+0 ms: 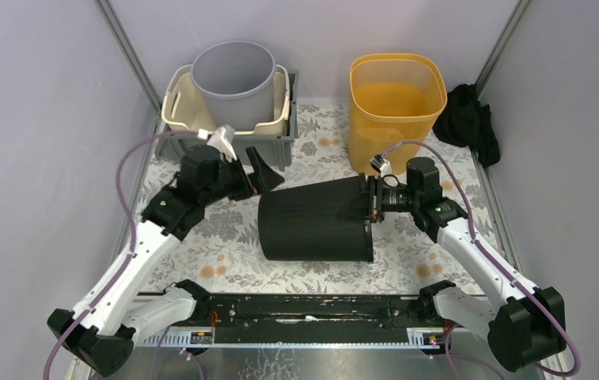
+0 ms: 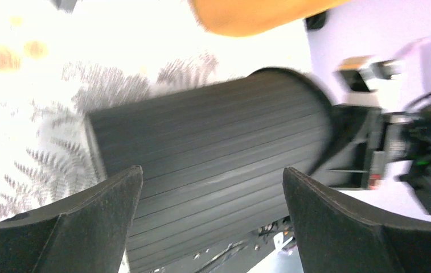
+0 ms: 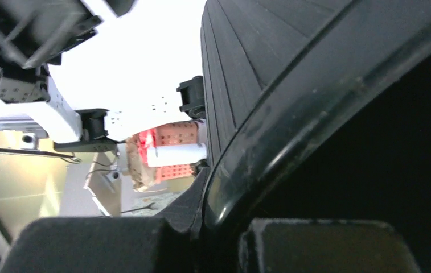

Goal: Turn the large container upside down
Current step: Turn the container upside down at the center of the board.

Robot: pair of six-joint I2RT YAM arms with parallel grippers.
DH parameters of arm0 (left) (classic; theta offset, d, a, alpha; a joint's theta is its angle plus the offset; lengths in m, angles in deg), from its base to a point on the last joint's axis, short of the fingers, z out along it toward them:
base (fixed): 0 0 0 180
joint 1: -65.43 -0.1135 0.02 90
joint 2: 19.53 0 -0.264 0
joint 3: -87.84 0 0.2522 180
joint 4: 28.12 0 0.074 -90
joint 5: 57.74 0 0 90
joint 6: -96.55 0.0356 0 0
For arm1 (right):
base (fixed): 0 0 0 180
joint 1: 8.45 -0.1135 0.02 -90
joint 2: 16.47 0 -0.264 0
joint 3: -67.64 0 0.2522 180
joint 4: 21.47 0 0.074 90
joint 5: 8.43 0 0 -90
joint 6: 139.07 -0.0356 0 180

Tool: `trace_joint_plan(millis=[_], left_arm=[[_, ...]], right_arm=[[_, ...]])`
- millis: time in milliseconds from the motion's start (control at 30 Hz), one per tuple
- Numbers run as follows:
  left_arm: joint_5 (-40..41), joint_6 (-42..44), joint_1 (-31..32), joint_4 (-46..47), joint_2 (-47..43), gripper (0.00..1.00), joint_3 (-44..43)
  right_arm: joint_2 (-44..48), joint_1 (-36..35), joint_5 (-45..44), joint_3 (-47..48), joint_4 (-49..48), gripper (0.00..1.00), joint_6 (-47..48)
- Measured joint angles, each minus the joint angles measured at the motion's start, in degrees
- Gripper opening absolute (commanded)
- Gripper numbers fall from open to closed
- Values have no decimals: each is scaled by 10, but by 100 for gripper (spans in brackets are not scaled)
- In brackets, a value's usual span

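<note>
Where the top camera looks down on the table, we see the large black bin lying on its side on the flowered tablecloth. It lies in the middle between the two arms, with its mouth turned toward the right arm. The right gripper meets the bin at that rim, but from above we cannot tell how its jaws stand. The right wrist camera settles it. There the rim runs down between the two fingers, one on the ribbed outside and one against the dark inside, so we read the jaws as clamped on the rim. That view also shows the ribs of the wall close up, which from above look like a plain black surface.

In the top view the left gripper sits near the far corner of the bin's closed end. Its own wrist camera shows us its fingers spread wide and holding nothing, with the bin's ribbed side lying beyond the gap. That picture is blurred.

Only the top view shows the back of the table. A grey bucket stands in a beige basket inside a grey crate at the back left. An orange basket is at the back right, with a black cloth bunched beside it. The left wrist view catches just the orange basket's lower edge.
</note>
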Motion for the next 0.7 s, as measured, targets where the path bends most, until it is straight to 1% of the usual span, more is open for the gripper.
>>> trace_joint_plan(millis=[100, 300, 500, 700], left_arm=[[9, 17, 0, -25, 0, 100, -99], [20, 40, 0, -65, 2, 100, -241], [21, 53, 0, -109, 10, 100, -317], [20, 55, 0, -137, 10, 100, -332]], right_arm=[[-9, 0, 0, -14, -52, 0, -51], [-41, -1, -7, -38, -207, 0, -174], [-115, -15, -37, -42, -416, 0, -301], [-239, -78, -91, -39, -641, 0, -414]])
